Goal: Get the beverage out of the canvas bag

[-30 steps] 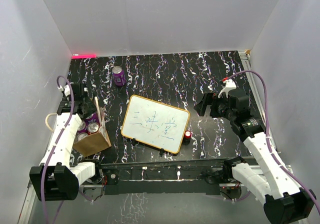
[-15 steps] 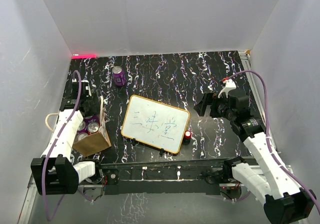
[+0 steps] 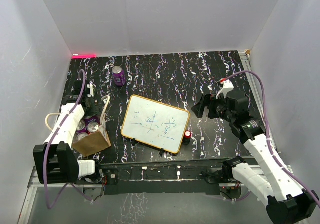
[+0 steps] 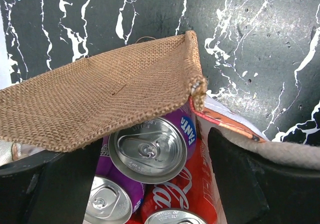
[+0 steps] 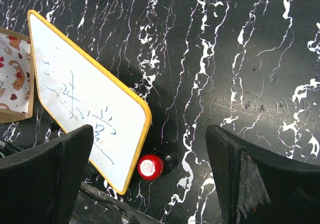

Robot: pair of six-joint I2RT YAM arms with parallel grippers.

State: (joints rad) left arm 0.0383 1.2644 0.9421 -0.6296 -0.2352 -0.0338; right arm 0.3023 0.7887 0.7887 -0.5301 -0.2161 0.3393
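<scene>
At the far left, the bag (image 3: 93, 143) sits on the black table (image 3: 165, 71) with white streaks, close to the near edge. It is brown and its top is wide open. One pale handle (image 3: 48, 119) loops out to the left, and the other handle sticks up on the right. The cans (image 3: 88, 128) are inside the bag, standing up and packed close, with their shiny tops showing. From the left wrist you can see a purple Fanta can (image 4: 150, 149), a red Coca-Cola can (image 4: 175, 191) touching it, and a third can (image 4: 102, 201) with a purple side. The left gripper (image 4: 152, 156) hangs right over the far side of the bag and points down into it. Its two black fingers (image 4: 235, 184) are spread far apart and they grip nothing. The rough brown wall of the bag folds across between them, above the cans. Farther back on the table, away from the bag, a lone purple can (image 3: 118, 76) stands up by itself. In the middle lies a white board (image 3: 156, 123) with a yellow frame and blue writing. A small red-topped thing (image 3: 187, 134) sits just beside its near right corner. On the right, the right gripper (image 5: 150, 131) hangs above the table, well apart from the bag. Its fingers are spread wide too, with nothing in them.
</scene>
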